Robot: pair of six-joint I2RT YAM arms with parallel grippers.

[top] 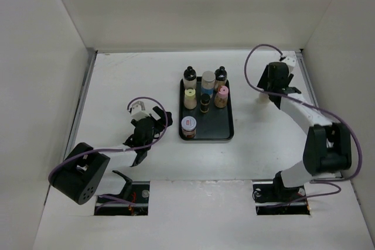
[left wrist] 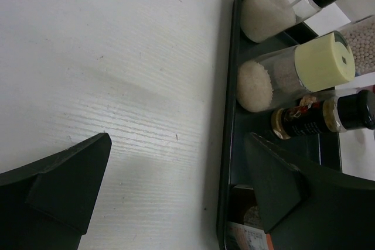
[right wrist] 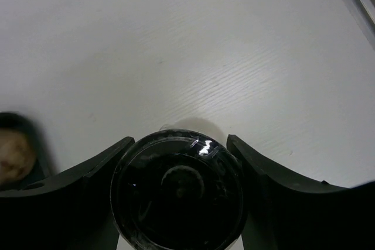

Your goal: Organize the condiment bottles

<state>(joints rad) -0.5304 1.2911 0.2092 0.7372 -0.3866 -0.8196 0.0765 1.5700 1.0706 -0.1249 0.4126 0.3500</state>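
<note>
The left end effector gapes wide beside the flat black tray holding seven small condiment bottles mid-table, while the right end effector grips a black-capped bottle near the table's right edge.

I see my left arm, right arm: black joints, white links. Purple cable on each wrist. My fingers: matte black wedges.

1. Tray: one, black.
2. Condiment bottles: eight; seven stand in the tray, and one black-capped bottle is held in the right claw.
3. Claws: two; left claw, right claw.
</note>
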